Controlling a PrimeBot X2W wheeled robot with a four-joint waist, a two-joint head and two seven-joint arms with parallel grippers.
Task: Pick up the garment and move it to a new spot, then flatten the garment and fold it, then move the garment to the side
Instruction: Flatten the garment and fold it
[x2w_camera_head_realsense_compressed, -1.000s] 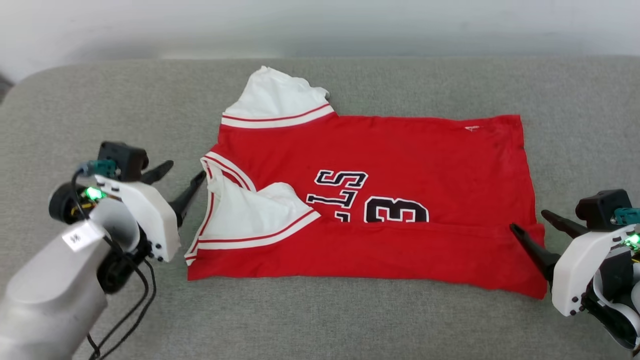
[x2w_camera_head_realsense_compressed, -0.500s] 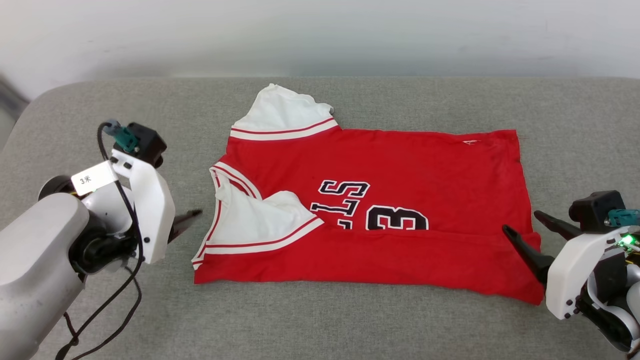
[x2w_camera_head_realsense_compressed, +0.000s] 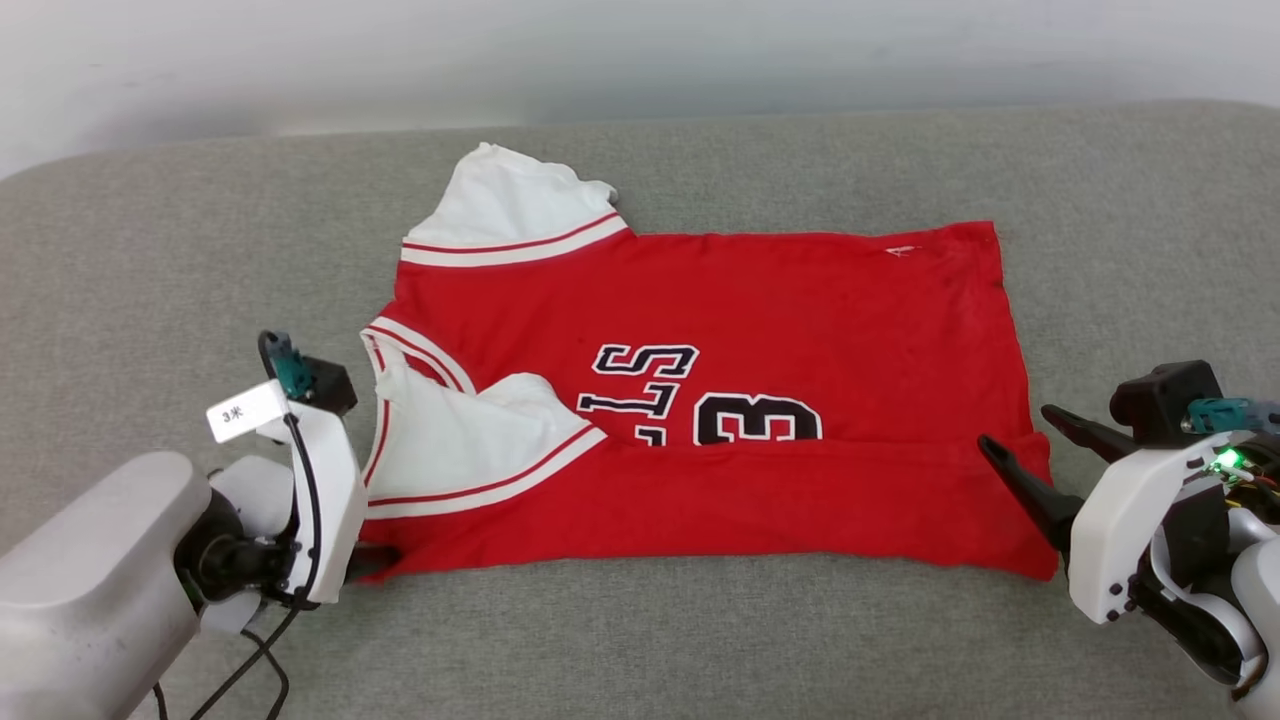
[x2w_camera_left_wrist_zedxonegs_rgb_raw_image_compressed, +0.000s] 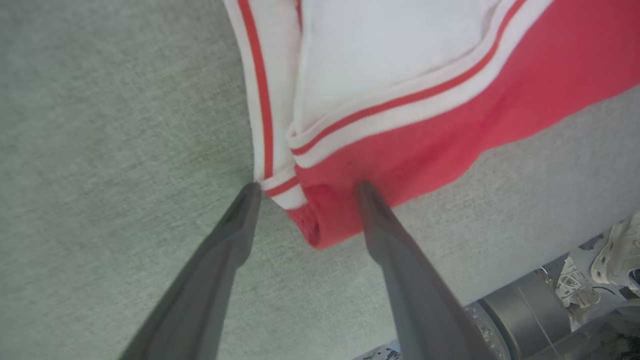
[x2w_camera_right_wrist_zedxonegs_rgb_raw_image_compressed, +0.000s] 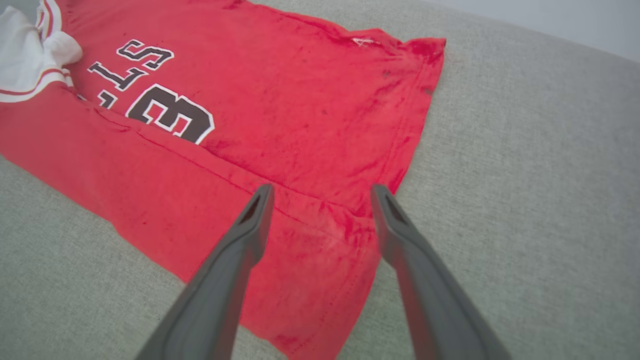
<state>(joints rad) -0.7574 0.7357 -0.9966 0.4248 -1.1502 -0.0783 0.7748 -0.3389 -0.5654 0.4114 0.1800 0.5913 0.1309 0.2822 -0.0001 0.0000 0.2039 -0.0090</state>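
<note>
- Trying to work out which way the garment lies. Anyone?

- Long axis runs left-right across the grey cushion in the head view. Neck and white sleeves point to the robot's left, hem to its right. The near long edge is folded up over the front, so you only get "LS" and a 3 lying on their side, partly cut off by the fold. One sleeve pokes out at the far-left corner, and the other is flopped onto the chest.

- And the grippers? The head view hides most of the left one behind its white housing.

- Yeah, the wrist cams help there. Left gripper is spread wide with nothing gripped. The near neck-end corner sits between its tips, one finger by the striped white trim, the other against the red edge. Can't tell if they actually press the cloth. Right gripper is spread wide too and empty, over the hem end near the fold line. One tip is over red fabric, the other right at the hem edge.

- Anything else?

- The right wrist view shows a little white mark by the far hem corner, tiny in the head view. The left wrist view catches some clutter past the cushion's edge, too blurry to call.
</note>
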